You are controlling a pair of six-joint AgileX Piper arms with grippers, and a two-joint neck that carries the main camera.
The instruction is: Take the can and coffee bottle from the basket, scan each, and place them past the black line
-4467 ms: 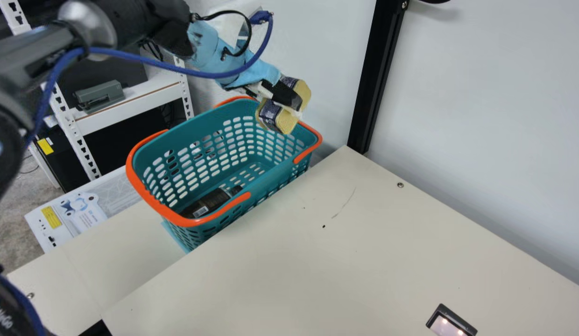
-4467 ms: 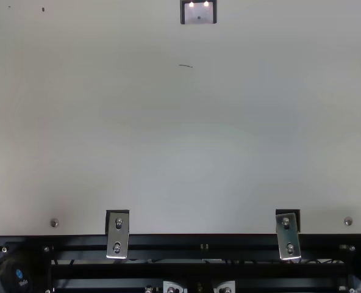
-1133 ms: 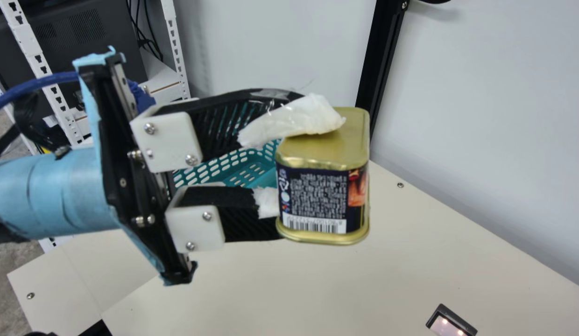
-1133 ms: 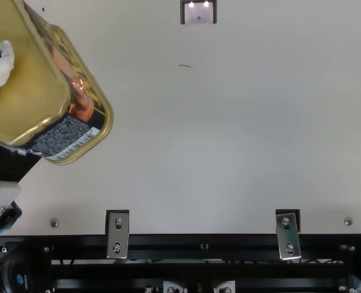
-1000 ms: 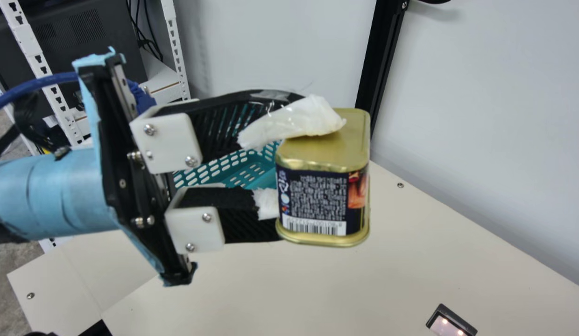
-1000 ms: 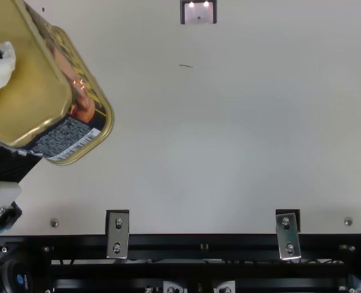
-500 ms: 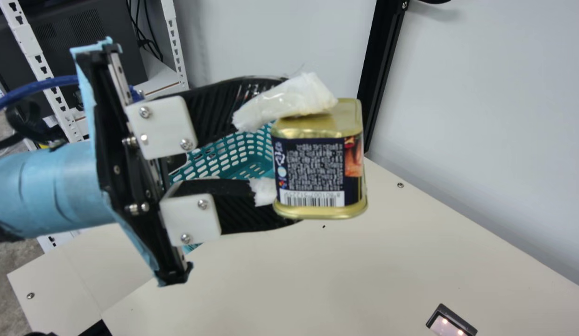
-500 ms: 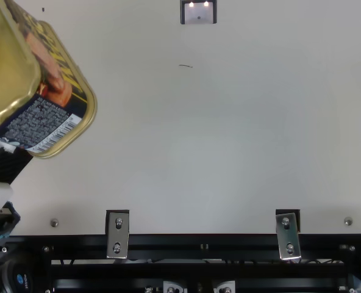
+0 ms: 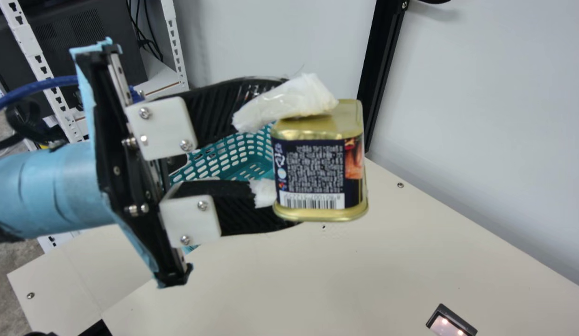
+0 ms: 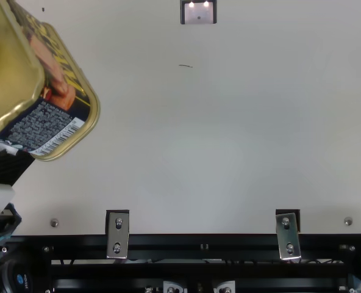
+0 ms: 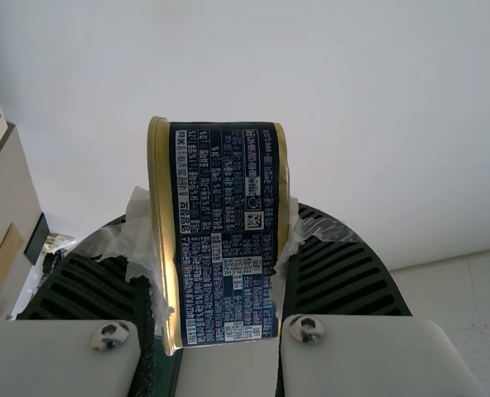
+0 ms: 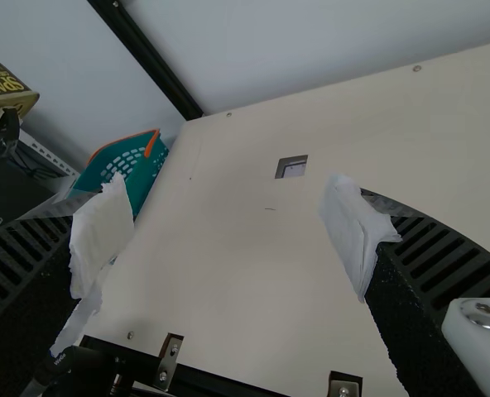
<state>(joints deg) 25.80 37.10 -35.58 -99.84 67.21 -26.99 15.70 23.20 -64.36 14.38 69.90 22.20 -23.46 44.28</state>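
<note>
From here, the left hand (image 9: 300, 158) has the can (image 9: 313, 175) gripped upright above the worktop (image 9: 364, 275), basket (image 12: 143, 184) beyond; the right hand (image 12: 228, 236) is spread wide.

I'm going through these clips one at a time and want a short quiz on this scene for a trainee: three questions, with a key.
1. True or false: The fingers of the right gripper are apart, with nothing held between them.
2. Fill in the missing colour: In the right wrist view, the basket is teal and its handle is ____.
3. Multiple choice: Where is the can?
A) Inside the basket
B) Held by the left gripper
C) Held by the right gripper

Key: 1. True; 2. orange; 3. B
</note>
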